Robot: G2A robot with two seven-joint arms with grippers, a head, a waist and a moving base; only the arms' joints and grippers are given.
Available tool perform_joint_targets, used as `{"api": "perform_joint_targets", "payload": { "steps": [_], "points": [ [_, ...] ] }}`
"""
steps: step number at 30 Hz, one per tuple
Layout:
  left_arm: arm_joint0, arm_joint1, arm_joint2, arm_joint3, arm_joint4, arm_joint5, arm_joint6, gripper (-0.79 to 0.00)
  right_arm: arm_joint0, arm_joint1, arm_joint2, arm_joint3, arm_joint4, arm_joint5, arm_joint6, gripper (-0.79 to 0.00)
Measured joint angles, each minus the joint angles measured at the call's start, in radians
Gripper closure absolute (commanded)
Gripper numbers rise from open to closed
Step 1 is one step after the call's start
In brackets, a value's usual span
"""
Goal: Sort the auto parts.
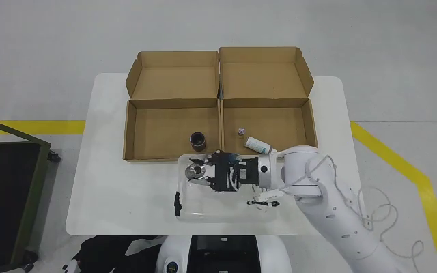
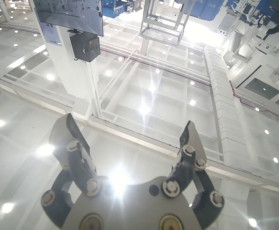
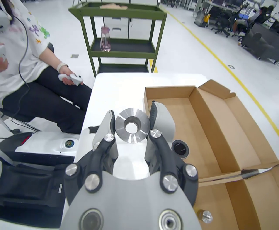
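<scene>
Midway, seemingly: pinched a slotted metal disc point(image 3: 132, 128) in the right claw point(image 3: 132, 113) above the clear tray point(image 1: 212, 206); held the left claw point(image 2: 129, 119) spread, idle. Boxed already: dark ring point(image 1: 199, 140) in the left box point(image 1: 133, 136), white cylinder point(image 1: 258, 144) in the right box point(image 1: 300, 123). Left no pieces in the tray.

We see a white table point(image 1: 102, 184) and, beside it, a green metal cart point(image 3: 117, 12) with a pink bottle point(image 3: 105, 39) on its middle shelf. Yellow lines point(image 3: 218, 56) cross the grey floor. Elsewhere, a black box point(image 2: 85, 46) hangs near a large screen point(image 2: 67, 15).
</scene>
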Motion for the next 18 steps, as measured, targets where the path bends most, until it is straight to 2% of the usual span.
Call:
{"api": "perform_joint_targets", "payload": {
  "steps": [7,18],
  "points": [
    [0.0,0.0,0.0,0.0,0.0,0.0,0.0,-0.785,-0.016,0.007,0.093,0.027,0.02,0.009,-0.159,0.0],
    [0.0,0.0,0.0,0.0,0.0,0.0,0.0,-0.785,-0.032,0.014,0.127,0.097,0.069,-0.005,-0.226,0.0]
  ]
}}
